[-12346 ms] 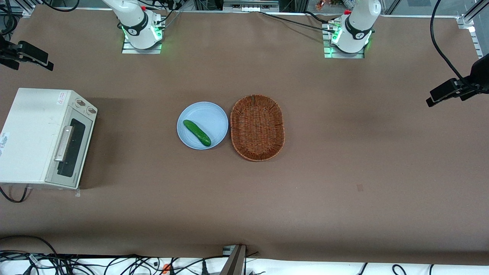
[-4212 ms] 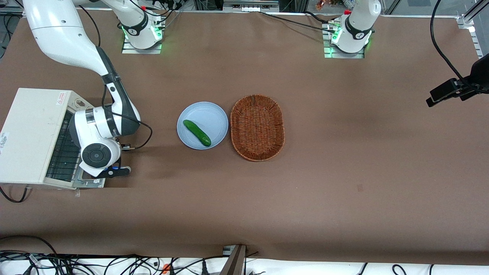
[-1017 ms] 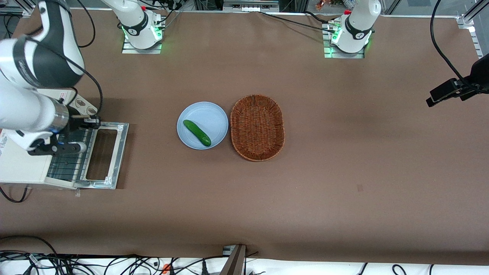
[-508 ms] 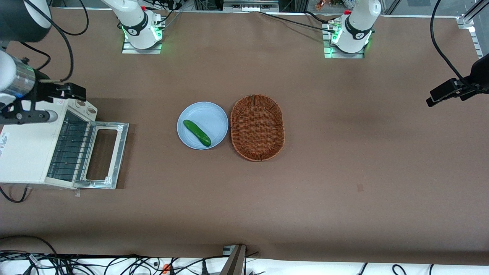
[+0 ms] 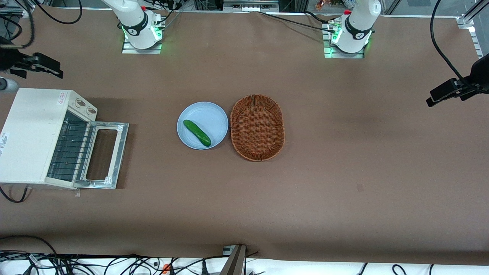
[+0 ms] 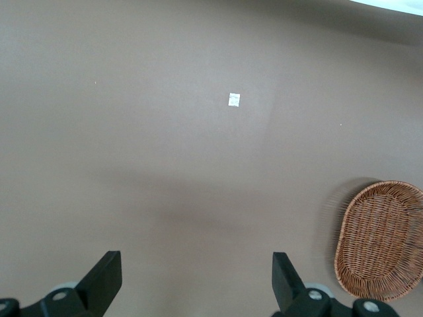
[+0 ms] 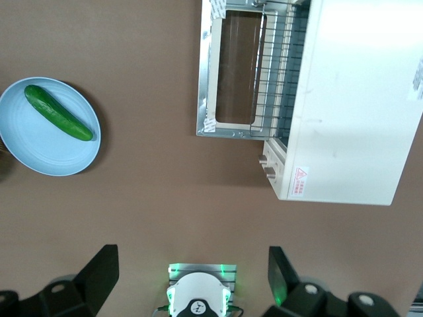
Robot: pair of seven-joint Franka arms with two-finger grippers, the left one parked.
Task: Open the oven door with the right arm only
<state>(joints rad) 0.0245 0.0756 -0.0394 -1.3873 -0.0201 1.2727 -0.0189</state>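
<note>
The cream-white oven (image 5: 30, 133) stands at the working arm's end of the table. Its silver-framed oven door (image 5: 119, 152) lies folded down flat on the table in front of it, and the wire rack (image 5: 70, 149) inside is exposed. The oven (image 7: 357, 99) and its open door (image 7: 205, 72) also show in the right wrist view. The right arm's gripper (image 7: 192, 277) is open and empty, its fingers (image 7: 99, 271) wide apart. It hangs high above the table over the arm's base (image 7: 196, 298), clear of the oven. In the front view only the arm's base (image 5: 139, 30) and gripper show plainly.
A light blue plate (image 5: 214, 114) with a green cucumber (image 5: 196, 133) sits mid-table, beside a brown wicker basket (image 5: 258, 128). Two knobs (image 5: 86, 107) sit on the oven's front. Cables run along the table edge nearest the front camera.
The right arm has lifted up and away from the oven and left most of the front view. The oven door stays flat open.
</note>
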